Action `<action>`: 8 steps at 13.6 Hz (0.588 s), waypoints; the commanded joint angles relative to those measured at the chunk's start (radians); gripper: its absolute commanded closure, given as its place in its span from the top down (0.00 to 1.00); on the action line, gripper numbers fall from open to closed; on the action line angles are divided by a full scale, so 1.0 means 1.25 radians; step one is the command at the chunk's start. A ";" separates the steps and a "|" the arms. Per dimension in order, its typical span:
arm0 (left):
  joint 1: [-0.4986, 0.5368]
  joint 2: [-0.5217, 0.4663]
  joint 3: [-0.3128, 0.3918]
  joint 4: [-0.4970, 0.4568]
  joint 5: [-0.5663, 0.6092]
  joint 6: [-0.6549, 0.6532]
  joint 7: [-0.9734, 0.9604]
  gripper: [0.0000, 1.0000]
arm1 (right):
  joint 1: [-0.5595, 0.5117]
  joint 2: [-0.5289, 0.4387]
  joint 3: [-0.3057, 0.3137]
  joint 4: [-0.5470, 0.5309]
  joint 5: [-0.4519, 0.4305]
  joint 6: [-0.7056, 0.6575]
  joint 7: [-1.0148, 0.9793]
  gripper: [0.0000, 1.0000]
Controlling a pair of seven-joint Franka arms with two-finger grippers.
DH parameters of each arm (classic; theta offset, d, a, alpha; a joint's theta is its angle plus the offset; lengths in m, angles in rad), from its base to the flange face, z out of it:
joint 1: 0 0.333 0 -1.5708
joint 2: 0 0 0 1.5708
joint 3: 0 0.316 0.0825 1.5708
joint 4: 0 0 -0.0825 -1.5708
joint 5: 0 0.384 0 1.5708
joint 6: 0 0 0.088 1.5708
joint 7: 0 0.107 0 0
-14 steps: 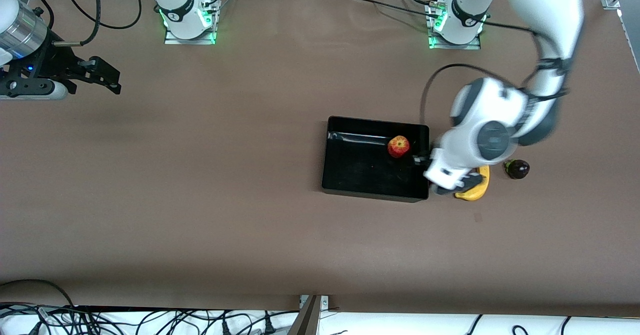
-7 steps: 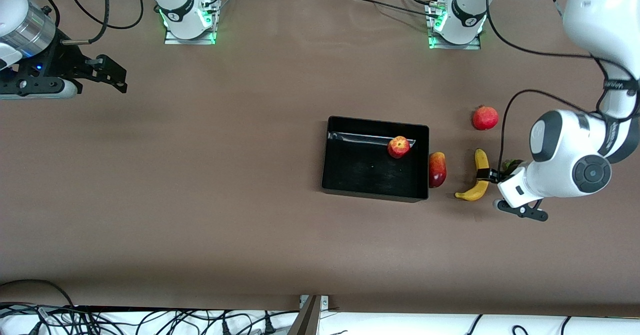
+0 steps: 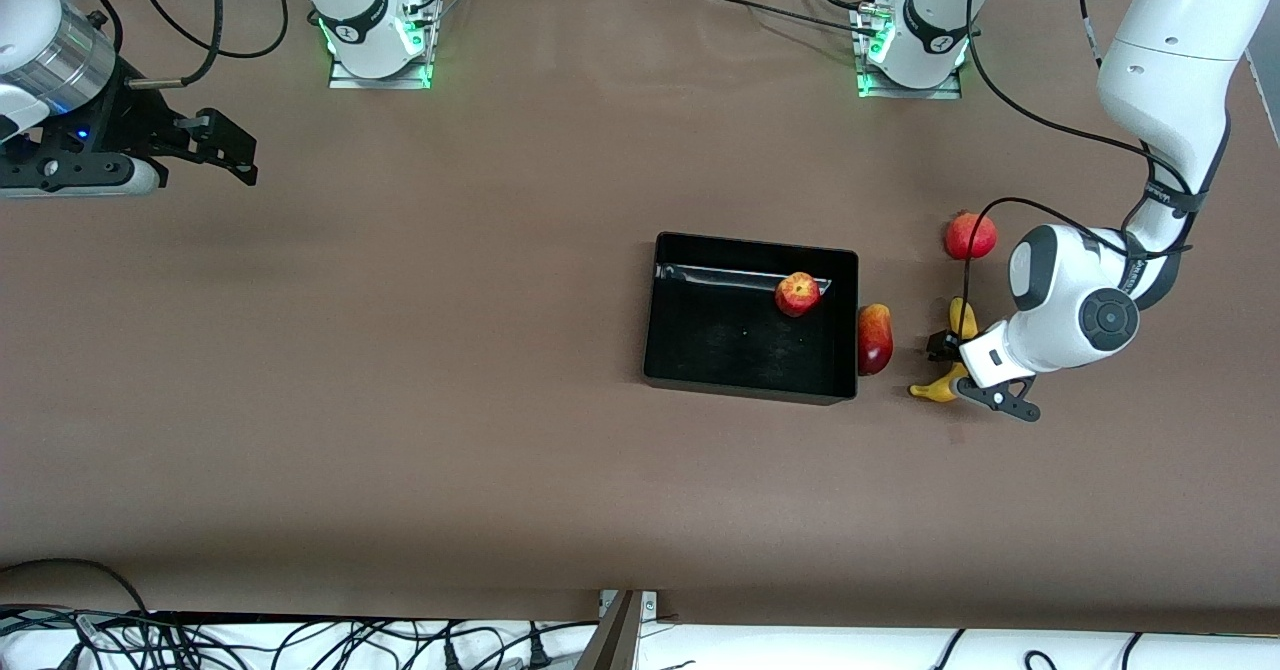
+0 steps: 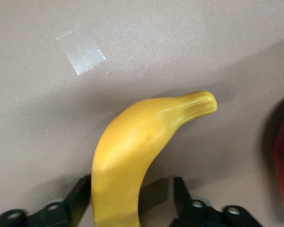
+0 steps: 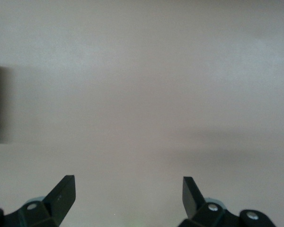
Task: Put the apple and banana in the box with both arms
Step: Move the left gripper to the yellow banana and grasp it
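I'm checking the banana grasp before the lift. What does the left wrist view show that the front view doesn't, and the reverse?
Only the left wrist view shows up close the left gripper with open jaws astride the banana, and a tape patch on the table. Only the front view shows the apple in the box, the round red fruit and the waiting right gripper. Both show the banana and the mango.

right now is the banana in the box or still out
Out. The banana lies on the table beside the mango, outside the box, with the left end effector open around it. Only the apple is inside.
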 commanded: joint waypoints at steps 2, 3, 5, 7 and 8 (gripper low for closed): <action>0.008 -0.035 -0.006 -0.016 0.017 -0.013 0.012 0.00 | 0.004 0.003 0.001 0.014 -0.015 -0.006 0.000 1.00; 0.008 -0.037 -0.004 -0.012 0.017 -0.014 0.009 0.00 | 0.004 0.003 0.000 0.014 -0.015 -0.006 0.000 1.00; 0.005 -0.043 -0.007 0.027 0.046 -0.071 0.007 0.00 | 0.004 0.003 0.000 0.014 -0.015 -0.004 0.000 1.00; -0.007 -0.055 -0.020 0.141 0.070 -0.240 0.001 0.00 | 0.004 0.003 0.000 0.014 -0.015 -0.004 0.000 1.00; -0.026 -0.058 -0.029 0.209 0.068 -0.335 -0.003 0.00 | 0.004 0.003 0.000 0.014 -0.015 -0.004 0.000 1.00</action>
